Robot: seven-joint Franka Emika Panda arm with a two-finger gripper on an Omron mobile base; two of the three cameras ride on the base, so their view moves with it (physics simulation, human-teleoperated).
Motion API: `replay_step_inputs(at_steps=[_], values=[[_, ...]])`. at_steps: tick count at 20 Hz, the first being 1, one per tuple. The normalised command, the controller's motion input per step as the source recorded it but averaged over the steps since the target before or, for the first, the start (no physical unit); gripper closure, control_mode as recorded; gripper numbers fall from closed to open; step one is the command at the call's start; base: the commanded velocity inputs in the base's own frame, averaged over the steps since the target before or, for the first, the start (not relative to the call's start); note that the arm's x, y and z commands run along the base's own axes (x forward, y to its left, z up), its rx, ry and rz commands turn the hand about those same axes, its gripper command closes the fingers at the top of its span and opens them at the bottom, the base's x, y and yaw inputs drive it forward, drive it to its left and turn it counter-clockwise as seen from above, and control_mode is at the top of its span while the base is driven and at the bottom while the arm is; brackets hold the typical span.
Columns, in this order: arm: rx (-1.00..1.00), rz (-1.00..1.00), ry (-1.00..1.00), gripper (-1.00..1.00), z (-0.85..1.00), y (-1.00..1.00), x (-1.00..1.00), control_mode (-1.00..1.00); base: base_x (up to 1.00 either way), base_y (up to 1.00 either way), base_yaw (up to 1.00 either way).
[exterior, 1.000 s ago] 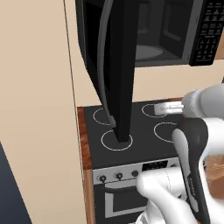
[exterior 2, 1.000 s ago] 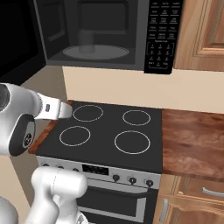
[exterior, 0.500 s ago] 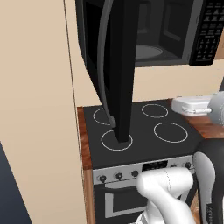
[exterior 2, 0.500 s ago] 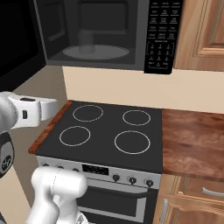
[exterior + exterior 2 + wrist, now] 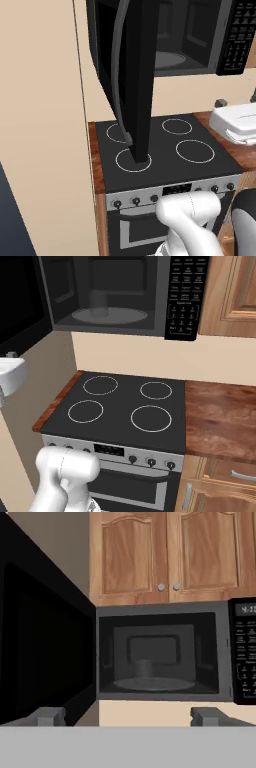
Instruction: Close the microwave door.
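Note:
The microwave door [image 5: 137,80] stands wide open, seen edge-on as a black panel hanging over the stove's left rings, with its curved grey handle [image 5: 119,75] on the near edge. Behind it the microwave [image 5: 190,40] shows its grey cavity and a keypad [image 5: 240,35] on the right. In the hand view the door [image 5: 45,652] fills the left side and the cavity [image 5: 155,657] lies straight ahead. My gripper [image 5: 127,716] is open, its fingertips [image 5: 47,715] wide apart with nothing between them. It hovers in front of the stove, apart from the door [image 5: 20,301].
A black four-ring stove [image 5: 125,406] sits below the microwave, with knobs and an oven door [image 5: 135,227] under it. A wooden counter [image 5: 220,416] runs to the right, wooden cabinets [image 5: 160,557] hang above, and a beige wall [image 5: 40,125] stands on the left.
My hand has drawn back from over the stove toward the base, sliding to the outer edge of both base views. The microwave door has not moved.

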Motion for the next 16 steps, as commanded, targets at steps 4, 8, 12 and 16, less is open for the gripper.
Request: replay_step_inputs(at_steps=[4,8,12,16], values=[[0.00,0.16,-0.43,-1.00,0.26,0.49,-0.92,-1.00,0.00,0.00,0.00],[0.00,0.23,-0.32,-1.00,0.06,0.24,-0.78,-1.00,0.00,0.00,0.00],[0.00,0.15,-0.16,-1.00,-0.02,0.06,-0.45,-1.00,0.00,0.00,0.00],[-0.06,-0.01,0.00,-1.00,-0.41,0.39,0.21,-1.00,0.00,0.00,0.00]])
